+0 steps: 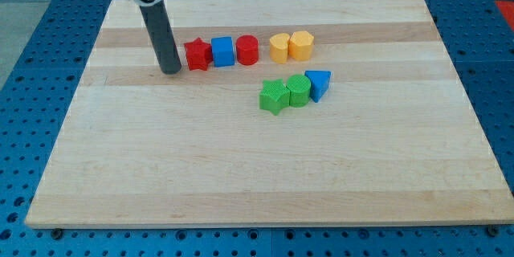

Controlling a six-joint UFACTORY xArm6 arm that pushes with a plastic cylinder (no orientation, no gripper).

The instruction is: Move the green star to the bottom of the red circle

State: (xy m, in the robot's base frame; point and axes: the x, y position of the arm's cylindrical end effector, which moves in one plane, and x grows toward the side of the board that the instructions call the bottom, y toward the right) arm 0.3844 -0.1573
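The green star [273, 95] lies near the board's middle, touching a green round block [299, 90] on its right. The red circle [247, 50] stands above and slightly left of the star, at the right end of a row with a blue cube [222, 51] and a red star [197, 55]. My tip [171, 71] rests on the board just left of the red star, far left of the green star and apart from it.
A blue triangle [318, 83] touches the green round block's right side. Two yellow blocks [279, 47] [301, 44] sit right of the red circle. The wooden board [241, 177] lies on a blue perforated table.
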